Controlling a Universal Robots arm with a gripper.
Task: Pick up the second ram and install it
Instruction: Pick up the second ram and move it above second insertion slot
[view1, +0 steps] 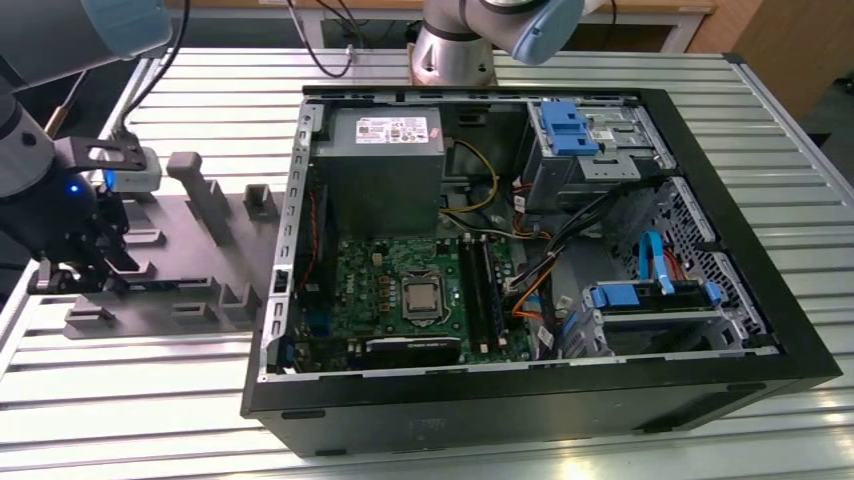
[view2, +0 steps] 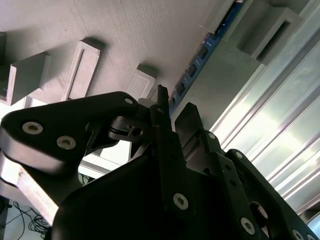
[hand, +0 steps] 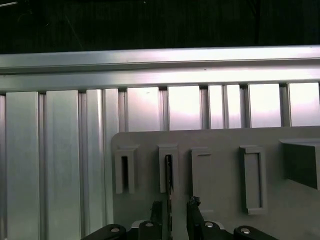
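As the second ram (hand: 169, 172) looks thin, light and breakable, pinch its flat sides; the claw (hand: 175, 203), nine o'clock from the case (view1: 534, 405), is open around it.

A white label (view1: 388, 130) is stuck on the grey box (view1: 380, 190), but its words cannot be read.

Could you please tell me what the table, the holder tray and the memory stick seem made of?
The table looks like aluminium: ribbed slats with a bright sheen. The holder tray is probably matte grey plastic, finely lined. The memory stick is a blue circuit board carrying black chips, presumably fibreglass laminate.
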